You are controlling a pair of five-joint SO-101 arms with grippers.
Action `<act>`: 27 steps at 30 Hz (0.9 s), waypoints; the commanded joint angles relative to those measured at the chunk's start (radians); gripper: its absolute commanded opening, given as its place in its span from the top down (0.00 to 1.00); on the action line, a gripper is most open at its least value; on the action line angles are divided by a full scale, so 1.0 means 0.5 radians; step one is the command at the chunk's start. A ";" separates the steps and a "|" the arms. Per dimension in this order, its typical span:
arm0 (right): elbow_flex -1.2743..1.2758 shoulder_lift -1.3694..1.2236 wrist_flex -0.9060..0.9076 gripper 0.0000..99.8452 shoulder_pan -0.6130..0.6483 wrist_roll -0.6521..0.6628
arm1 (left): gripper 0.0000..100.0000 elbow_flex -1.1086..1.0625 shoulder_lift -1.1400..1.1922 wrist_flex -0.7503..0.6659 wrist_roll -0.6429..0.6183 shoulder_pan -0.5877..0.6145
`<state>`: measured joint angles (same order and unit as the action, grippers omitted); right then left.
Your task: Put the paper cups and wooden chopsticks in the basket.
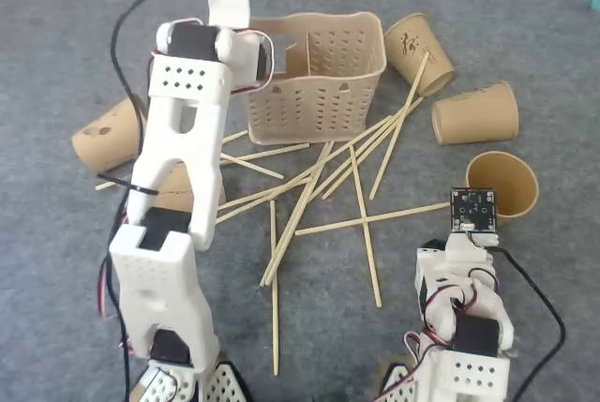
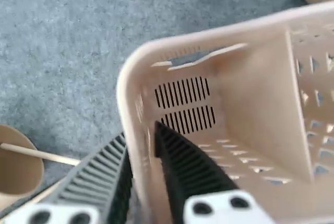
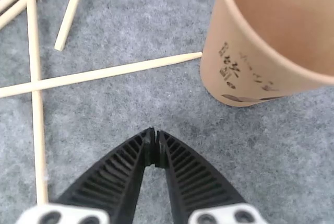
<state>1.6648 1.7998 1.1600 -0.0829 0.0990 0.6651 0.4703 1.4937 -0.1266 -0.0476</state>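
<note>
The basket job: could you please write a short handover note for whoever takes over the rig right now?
Left end effector: clamped on the basket wall, one finger inside, one outside.
Right end effector: shut, empty, low over the carpet beside the upright cup.
Things: at least three other cups lie on their sides near the basket. The chopsticks are scattered on the carpet in front of it.
Done: nothing seen in the basket yet.
Left: all cups and chopsticks.

L hand [image 2: 141, 136] gripping basket [image 2: 250, 104] rim, arm extended, R hand [image 3: 155, 133] closed
</note>
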 commanded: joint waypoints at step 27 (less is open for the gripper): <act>0.028 0.029 -0.008 0.99 -0.017 0.018 | 0.72 -0.044 -0.810 0.522 0.021 0.083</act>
<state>1.6648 1.7998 1.1600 -0.0829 0.0990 0.8078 0.2908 1.7223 -0.1204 0.0169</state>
